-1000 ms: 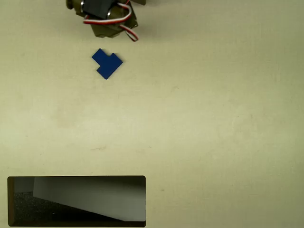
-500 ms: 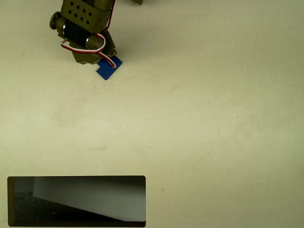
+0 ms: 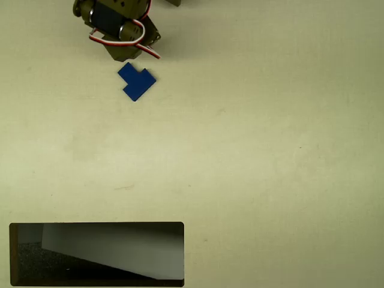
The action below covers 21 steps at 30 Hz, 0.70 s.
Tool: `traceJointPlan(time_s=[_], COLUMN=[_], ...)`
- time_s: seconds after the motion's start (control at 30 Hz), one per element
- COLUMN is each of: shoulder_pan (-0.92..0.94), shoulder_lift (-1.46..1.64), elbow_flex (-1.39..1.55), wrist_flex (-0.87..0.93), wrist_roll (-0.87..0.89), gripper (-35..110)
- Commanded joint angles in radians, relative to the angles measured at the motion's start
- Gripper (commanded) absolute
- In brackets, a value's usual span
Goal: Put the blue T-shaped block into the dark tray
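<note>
Blue T-shaped block (image 3: 136, 83) just below the pincer (image 3: 123, 57), pincer's state unclear.

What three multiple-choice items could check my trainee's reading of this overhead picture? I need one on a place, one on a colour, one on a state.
1. Where does the dark tray lie in the overhead view?
A. top right corner
B. bottom left corner
C. centre

2. What colour is the T-shaped block?
A. red
B. green
C. blue

3. How does the block lie now?
A. flat on the table, just below the arm's head
B. inside the tray
C. lifted clear of the table by the arm

Answers:
1 B: its black rim runs along the lower left edge of the picture.
2 C: it is bright blue against the pale table.
3 A: it lies bare on the table, far from the tray, with the arm above it in the picture.
</note>
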Motion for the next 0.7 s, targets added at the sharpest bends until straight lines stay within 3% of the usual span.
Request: traceJointPlan(time_s=[0.0,0.67], shoulder_pan=[0.020,-0.069], shoulder_lift=[-0.006,-0.275], elbow_flex=[0.011,-0.132], wrist_flex=[-0.041,-0.453], wrist_roll=[-0.006,0.143], gripper=[0,0])
